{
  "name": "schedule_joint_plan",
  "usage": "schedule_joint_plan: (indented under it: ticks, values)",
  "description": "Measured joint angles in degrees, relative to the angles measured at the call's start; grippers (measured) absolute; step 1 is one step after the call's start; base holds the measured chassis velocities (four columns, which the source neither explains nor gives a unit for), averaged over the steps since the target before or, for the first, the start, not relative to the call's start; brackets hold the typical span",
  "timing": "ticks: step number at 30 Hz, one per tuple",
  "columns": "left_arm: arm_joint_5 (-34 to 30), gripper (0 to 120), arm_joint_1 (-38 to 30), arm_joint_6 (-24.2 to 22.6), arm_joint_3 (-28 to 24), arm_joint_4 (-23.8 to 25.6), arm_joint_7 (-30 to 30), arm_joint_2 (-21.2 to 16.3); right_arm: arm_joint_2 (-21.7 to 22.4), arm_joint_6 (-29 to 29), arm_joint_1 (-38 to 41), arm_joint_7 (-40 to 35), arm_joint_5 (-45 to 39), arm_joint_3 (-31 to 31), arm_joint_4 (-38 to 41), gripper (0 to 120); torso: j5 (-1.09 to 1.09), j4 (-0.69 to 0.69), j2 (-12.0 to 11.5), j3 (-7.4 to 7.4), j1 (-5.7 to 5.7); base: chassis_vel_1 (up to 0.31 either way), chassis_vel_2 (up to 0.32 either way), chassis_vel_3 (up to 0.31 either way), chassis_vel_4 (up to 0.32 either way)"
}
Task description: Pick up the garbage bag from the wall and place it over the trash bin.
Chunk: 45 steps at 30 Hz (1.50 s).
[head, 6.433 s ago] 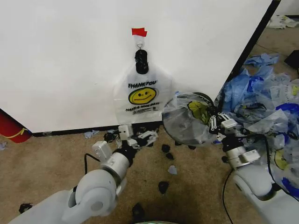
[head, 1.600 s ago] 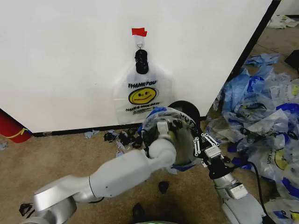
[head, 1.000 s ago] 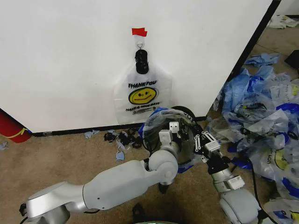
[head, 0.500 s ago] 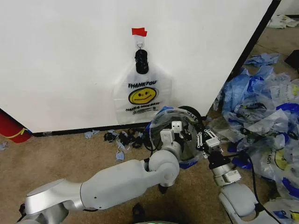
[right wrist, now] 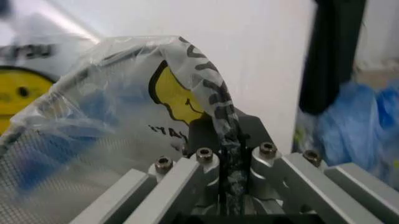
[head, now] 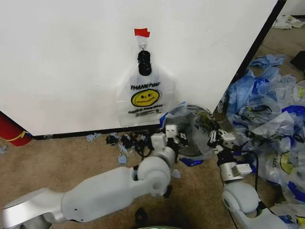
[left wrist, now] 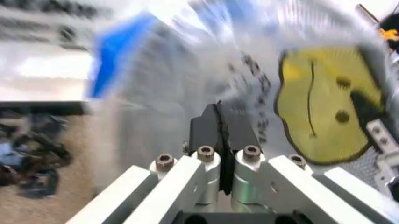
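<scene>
A translucent garbage bag (head: 190, 125) with a yellow smiley is stretched between my two grippers, low in front of the white wall (head: 71, 57). It drapes over the dark round trash bin (head: 193, 143), whose mesh shows through the film. My left gripper (head: 175, 134) is shut at the bag's left edge, its tips (left wrist: 218, 119) pressed into the film (left wrist: 311, 107). On the bag's right side, my right gripper (head: 215, 136) is shut on the bin's rim with the film (right wrist: 227, 135) over it.
A second smiley bag (head: 145, 98) hangs from the wall hook under red tape. A large pile of blue and white bags (head: 271, 109) lies to the right. Black scraps (head: 126, 140) litter the carpet by the baseboard. A red cylinder (head: 10, 131) stands far left.
My left arm has reached right toward the bag. The right gripper has moved down a little, and the bag's mouth has moved down with it.
</scene>
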<state>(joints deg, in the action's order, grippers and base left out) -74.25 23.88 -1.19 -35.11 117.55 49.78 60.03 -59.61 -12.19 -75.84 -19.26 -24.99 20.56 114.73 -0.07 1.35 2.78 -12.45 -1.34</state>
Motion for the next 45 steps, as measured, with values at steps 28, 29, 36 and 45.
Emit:
schedule_joint_plan:
  ticks: [28,29,36,45]
  values:
    - [-1.5,0,28.9,3.7,28.6,22.1,-9.5,-20.8,-6.5,0.4,-1.3,-8.3,-32.7,0.0,12.2,0,0.01,0.01,0.0,0.01,0.0,0.0,0.0,0.0,0.0]
    - [-1.4,0,30.2,4.0,29.2,22.3,-10.6,-20.7,-6.8,0.3,-1.3,-8.1,-33.0,-0.1,12.2,0,0.02,0.02,0.0,0.01,0.0,0.0,0.0,0.0,0.0]
    - [2.9,6,44.3,7.3,33.1,22.8,-21.2,-17.7,-9.2,0.1,-1.1,-6.9,-33.7,-0.2,12.2,0,0.0,-0.02,0.0,0.01,0.0,0.0,0.0,0.0,0.0]
    - [8.4,40,53.5,10.6,33.5,20.1,-36.3,-12.8,-9.8,0.9,-1.1,-6.5,-37.6,1.1,15.2,0,0.0,0.01,0.0,0.0,0.0,0.0,0.0,0.0,0.0]
